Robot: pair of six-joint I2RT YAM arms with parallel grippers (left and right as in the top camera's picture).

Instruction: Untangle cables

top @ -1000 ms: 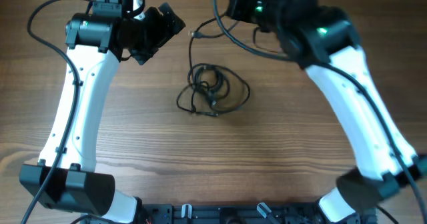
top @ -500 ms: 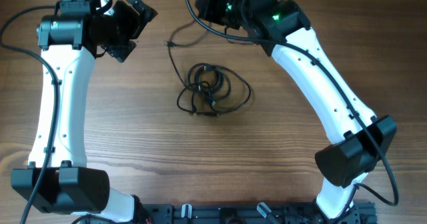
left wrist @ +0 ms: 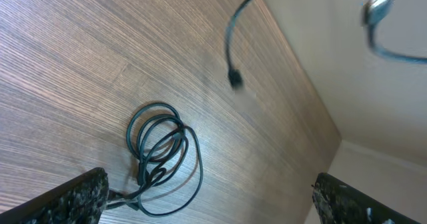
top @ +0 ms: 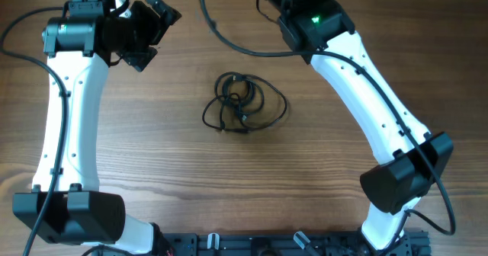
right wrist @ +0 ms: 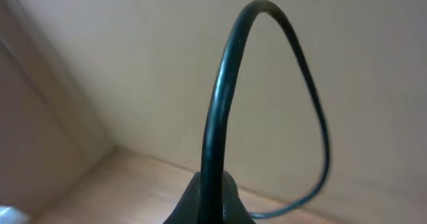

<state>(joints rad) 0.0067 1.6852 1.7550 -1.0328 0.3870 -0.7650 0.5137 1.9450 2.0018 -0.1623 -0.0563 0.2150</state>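
Wooden table (top: 152,172) | cables (top: 244,104) coiled | lifted cable (left wrist: 228,37): plug (left wrist: 235,79) seen left-wrist only

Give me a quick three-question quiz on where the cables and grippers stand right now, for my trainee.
1. True or false: the left gripper is holding a cable.
2. Where does the coiled bundle lie? A) flat on the table B) in the left gripper C) over the table's edge
3. Which gripper holds the lifted cable whose plug end dangles above the table?
Key: 1 false, it is open and empty; 2 A; 3 the right gripper.
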